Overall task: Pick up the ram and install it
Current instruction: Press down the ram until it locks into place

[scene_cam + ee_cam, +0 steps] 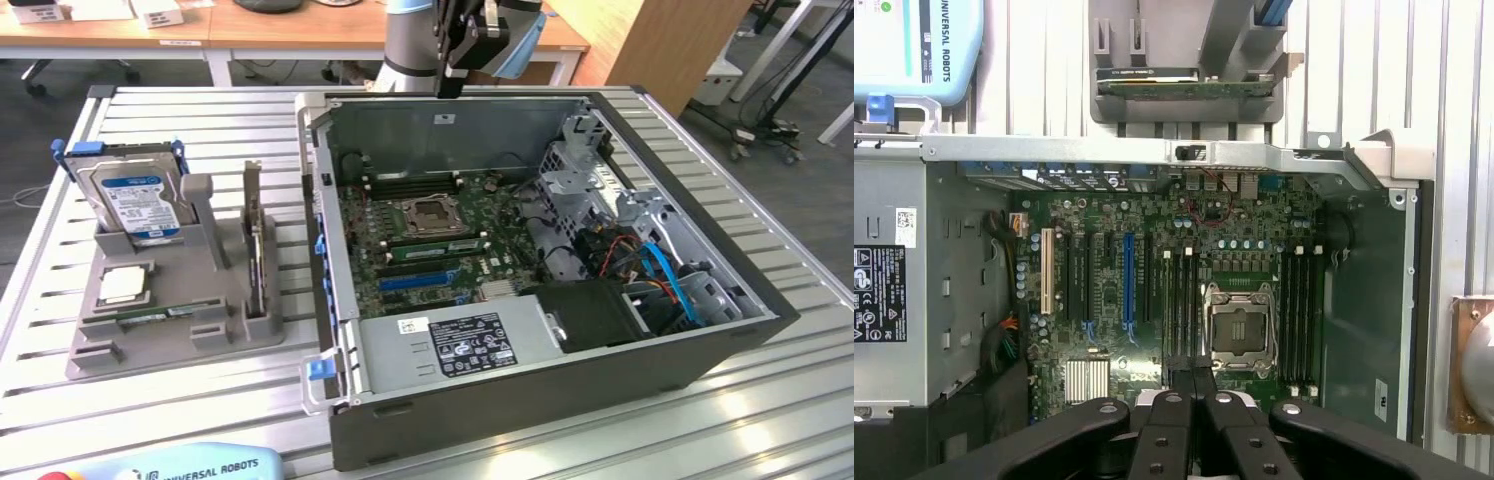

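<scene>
The ram (pixel 254 255) is a thin green stick standing on edge in a slot of the grey holder (pixel 174 345), to the exterior view's left of the open computer case (pixel 534 400). In the wrist view the ram (pixel 1184 87) shows edge-on beyond the case wall. A larger card stands upright in the holder. My gripper (pixel 450 90) hangs above the open case, far from the holder. Its black fingers (pixel 1172 405) are pressed together with nothing between them, over the motherboard's memory slots (pixel 1179 300) beside the processor socket (pixel 1239 330).
The holder also carries a blue-labelled hard drive (pixel 134 205) and a square silver processor chip (pixel 123 285). A power supply (pixel 454 345), drive cage and cables (pixel 661 280) crowd the case. A blue teach pendant (pixel 187 465) lies at the slatted table's front edge.
</scene>
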Controlling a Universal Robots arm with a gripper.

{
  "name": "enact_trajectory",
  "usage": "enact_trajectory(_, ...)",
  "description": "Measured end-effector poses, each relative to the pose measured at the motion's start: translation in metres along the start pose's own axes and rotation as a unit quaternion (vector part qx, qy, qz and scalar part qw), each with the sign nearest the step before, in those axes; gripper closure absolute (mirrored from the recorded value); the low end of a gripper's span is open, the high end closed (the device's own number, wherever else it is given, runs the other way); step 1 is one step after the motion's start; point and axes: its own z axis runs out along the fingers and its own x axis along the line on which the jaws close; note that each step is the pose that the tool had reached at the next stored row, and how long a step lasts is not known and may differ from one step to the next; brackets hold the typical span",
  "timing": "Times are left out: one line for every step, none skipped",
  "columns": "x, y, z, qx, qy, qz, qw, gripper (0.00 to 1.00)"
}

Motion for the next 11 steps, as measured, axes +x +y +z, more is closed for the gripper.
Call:
enact_trajectory(0.0,0.0,0.0,0.0,0.0,0.0,1.0,0.9)
enact_trajectory(0.0,0.0,0.0,0.0,0.0,0.0,1.0,0.9)
enact_trajectory(0.0,0.0,0.0,0.0,0.0,0.0,1.0,0.9)
enact_trajectory(0.0,0.0,0.0,0.0,0.0,0.0,1.0,0.9)
enact_trajectory(0.0,0.0,0.0,0.0,0.0,0.0,1.0,0.9)
enact_trajectory(0.0,0.0,0.0,0.0,0.0,0.0,1.0,0.9)
enact_trajectory(0.0,0.0,0.0,0.0,0.0,0.0,1.0,0.9)
enact_trajectory(0.0,0.0,0.0,0.0,0.0,0.0,1.0,0.9)
enact_trajectory(0.0,0.0,0.0,-0.0001,0.0001,0.0,1.0,0.9)
enact_trajectory(0.0,0.0,0.0003,0.0,0.0,0.0,1.0,0.9)
enact_trajectory(0.0,0.0,0.0008,0.0,0.0001,0.0,1.0,0.9)
